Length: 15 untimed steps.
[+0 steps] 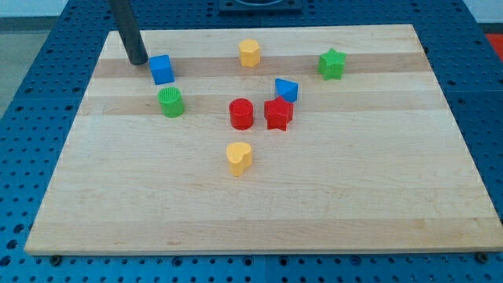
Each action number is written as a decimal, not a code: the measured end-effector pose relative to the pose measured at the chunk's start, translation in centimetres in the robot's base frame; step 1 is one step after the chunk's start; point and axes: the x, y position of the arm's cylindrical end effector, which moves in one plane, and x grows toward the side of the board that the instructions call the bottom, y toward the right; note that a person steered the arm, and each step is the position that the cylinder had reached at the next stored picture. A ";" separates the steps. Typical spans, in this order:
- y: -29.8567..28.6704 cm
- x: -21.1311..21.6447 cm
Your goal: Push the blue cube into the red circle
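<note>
The blue cube (162,69) sits near the view's top left of the wooden board (259,204). My tip (137,60) rests on the board just left of the cube and slightly above it, close to it or touching it. The red circle, a short red cylinder (241,114), stands near the board's middle, down and to the right of the cube. A green cylinder (170,102) stands just below the cube, left of the red cylinder.
A red star (278,113) sits just right of the red cylinder. A blue triangular block (287,90) sits just above the star. A yellow hexagon (250,53) is at the top middle, a green star (332,64) at the top right, a yellow heart (239,157) below the middle.
</note>
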 end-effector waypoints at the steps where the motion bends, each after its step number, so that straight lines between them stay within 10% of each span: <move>1: 1.0 0.3; 15: 12.7 10.6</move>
